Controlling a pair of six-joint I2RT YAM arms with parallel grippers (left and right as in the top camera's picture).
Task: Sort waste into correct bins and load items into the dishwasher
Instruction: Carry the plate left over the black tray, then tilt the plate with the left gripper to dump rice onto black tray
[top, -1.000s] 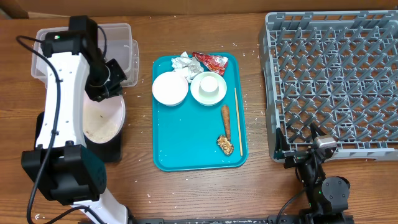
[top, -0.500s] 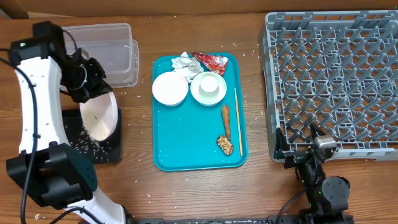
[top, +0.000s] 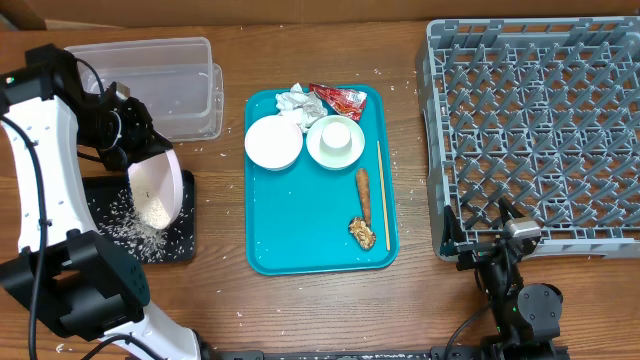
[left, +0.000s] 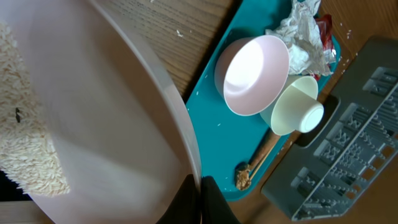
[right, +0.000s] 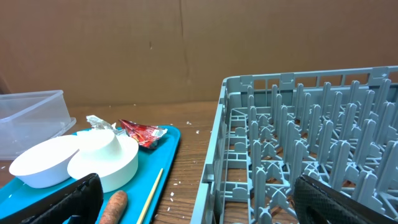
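We saw the left gripper (top: 128, 136) clamped on the rim of the plate (top: 157, 188), its fingers (left: 200, 198) pressed together over the edge. The plate hung steeply tilted above the black tray (top: 176, 246). Rice (top: 151, 212) lay heaped at the plate's low side, and loose grains were scattered over the black tray beneath it. The clear tub (top: 175, 70) sat just behind, touching neither.

On the teal tray (top: 300, 245) a bowl (top: 273, 143) and the cup (top: 336, 136) stood side by side. The napkin (top: 293, 100) and the wrapper (top: 338, 99) lay behind them at the far edge. Nearer the front lay the sausage (top: 363, 193), with the crumbly bit (top: 361, 232) at its near end and the stick (top: 382, 195) alongside.

The right gripper (right: 196, 186) sat low at the rack's (top: 540, 120) near corner, jaws wide apart and holding nothing. No dishes were in the rack.
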